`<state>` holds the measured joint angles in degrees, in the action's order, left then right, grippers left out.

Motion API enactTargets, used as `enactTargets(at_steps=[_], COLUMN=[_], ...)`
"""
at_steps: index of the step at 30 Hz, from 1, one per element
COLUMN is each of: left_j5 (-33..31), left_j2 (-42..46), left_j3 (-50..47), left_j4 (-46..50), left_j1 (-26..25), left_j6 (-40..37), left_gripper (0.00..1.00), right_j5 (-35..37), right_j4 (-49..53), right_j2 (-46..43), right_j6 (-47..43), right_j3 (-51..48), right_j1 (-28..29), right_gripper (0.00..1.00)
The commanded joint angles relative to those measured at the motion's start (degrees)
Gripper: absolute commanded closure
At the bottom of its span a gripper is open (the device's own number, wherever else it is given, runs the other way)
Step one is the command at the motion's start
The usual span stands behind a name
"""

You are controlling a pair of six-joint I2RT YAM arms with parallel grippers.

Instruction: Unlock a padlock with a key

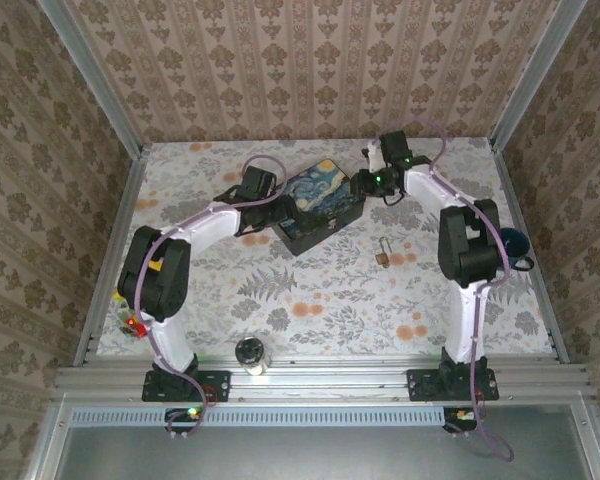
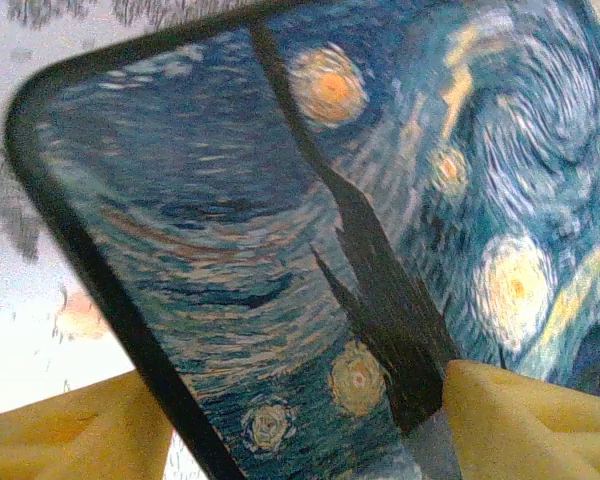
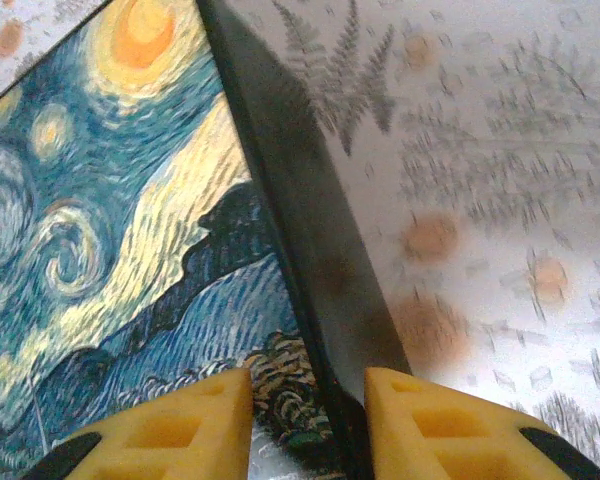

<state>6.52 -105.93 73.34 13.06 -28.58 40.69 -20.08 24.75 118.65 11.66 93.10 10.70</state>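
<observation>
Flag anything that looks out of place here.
The padlock lies alone on the table, apart from the starry tin box, which sits skewed to the table's edges.

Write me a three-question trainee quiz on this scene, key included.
1. Fill in: the brass padlock lies on the table nearer the ___ arm.
2. True or false: the padlock hangs on the starry-night tin box.
3. Between the right gripper fingers is: A the key, B the box's black rim, C the padlock.
Key: 1 right; 2 false; 3 B.
</observation>
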Motion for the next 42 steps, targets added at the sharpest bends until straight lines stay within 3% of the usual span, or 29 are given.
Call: enactTargets(at_steps=[1, 5, 11, 17, 21, 23, 24, 25, 27, 32, 34, 39, 42], left_j5=[5.5, 5.6, 5.7, 2.4, 0.9, -0.8, -2.4, -4.6, -10.4, -25.5, -28.8, -30.2, -29.0], left_j2=[-2.4, -3.4, -3.8, 1.2, 6.6, 10.5, 12.9, 15.5, 20.9, 35.3, 41.5, 50.9, 51.7], left_j3=[5.1, 7.4, 7.4, 3.7, 0.4, -1.9, -3.4, -5.1, -9.2, -23.8, -32.7, -50.3, -53.6], left_j4=[-2.3, -1.4, -1.0, -1.2, -0.9, -0.8, -0.8, -0.8, -1.6, -9.7, -18.6, -40.6, -44.8], left_j1=[-0.3, 0.1, 0.4, 4.5, 7.9, 9.1, 9.6, 9.8, 9.9, 10.0, 10.0, 11.7, 12.6], left_j6=[-3.1, -3.9, -4.0, -5.1, -6.8, -8.5, -10.0, -11.8, -15.9, -25.8, -30.1, -36.2, -39.8], left_gripper=[0.29, 0.29, 0.26, 0.13, 0.00, 0.00, 0.00, 0.00, 0.00, 0.00, 0.00, 0.00, 0.00], right_j5=[-3.4, 0.1, 6.5, 15.2, 20.2, 23.1, 24.7, 26.5, 30.4, 41.9, 43.0, 49.2, 48.3], right_j4=[-2.4, -4.0, -3.2, 0.5, -0.2, -0.6, -0.9, -1.4, -3.1, -10.3, -15.5, -35.0, -48.2], right_j2=[-5.2, -10.6, -15.1, -21.2, -30.1, -35.2, -38.2, -41.6, -47.1, -60.9, -66.4, -71.8, -71.0], right_j6=[5.2, 8.1, 8.1, 6.0, 5.0, 4.3, 3.4, 2.7, 0.5, -3.2, -5.1, -11.1, -15.1], right_j3=[-8.4, -16.6, -21.2, -22.0, -26.4, -28.8, -30.3, -31.9, -35.3, -46.0, -51.2, -64.9, -73.0], right_j1=[3.1, 5.7, 7.3, 7.3, 7.3, 7.3, 7.2, 7.1, 7.1, 7.1, 6.6, 5.7, 4.9], right_gripper=[0.66, 0.63, 0.49, 0.45, 0.41, 0.39, 0.25, 0.00, 0.00, 0.00, 0.00, 0.00, 0.00])
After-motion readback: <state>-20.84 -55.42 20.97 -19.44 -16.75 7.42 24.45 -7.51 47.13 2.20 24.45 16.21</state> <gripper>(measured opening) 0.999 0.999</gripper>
